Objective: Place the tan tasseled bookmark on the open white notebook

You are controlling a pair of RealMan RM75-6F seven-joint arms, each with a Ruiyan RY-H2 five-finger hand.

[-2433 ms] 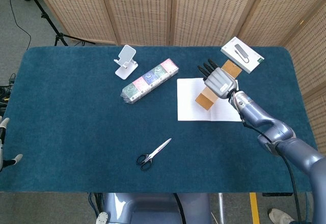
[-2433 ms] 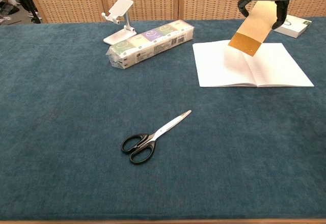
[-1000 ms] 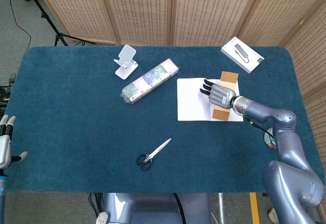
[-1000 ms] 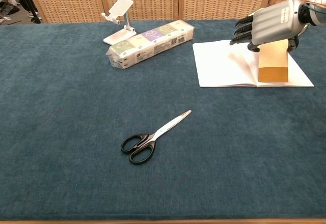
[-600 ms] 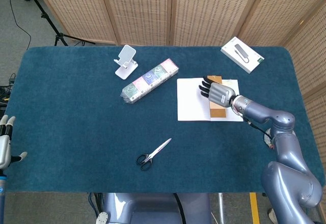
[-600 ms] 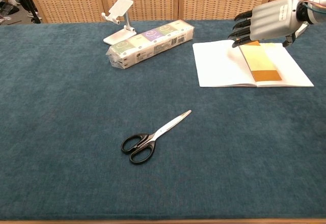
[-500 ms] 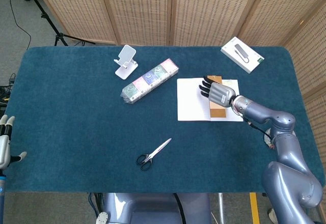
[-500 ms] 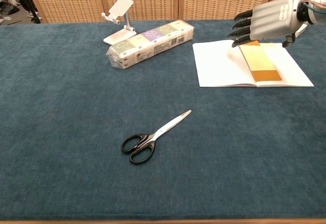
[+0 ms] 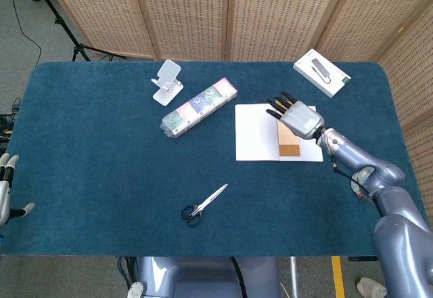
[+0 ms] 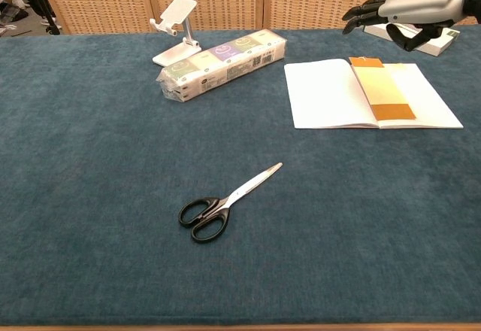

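Scissors (image 10: 224,204) are lying nearest your counter's (image 10: 90,165) front edge, black handles toward you. Farther back toward the right edge, the open white notebook (image 10: 323,94) is lying flat, and the tan tasseled bookmark (image 10: 381,90) is resting on it just right of the spine. Your right hand (image 10: 412,4) is hovering above the notebook's far edge, fingers spread, holding nothing. Your left hand (image 9: 5,196) is showing only partly beyond the left edge; I cannot tell its state. Tissue packs (image 10: 222,62) and a phone stand (image 10: 174,26) are sitting near the far edge.

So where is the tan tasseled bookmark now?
The tan tasseled bookmark lies flat on the open white notebook, just right of its fold, with the right hand raised above.
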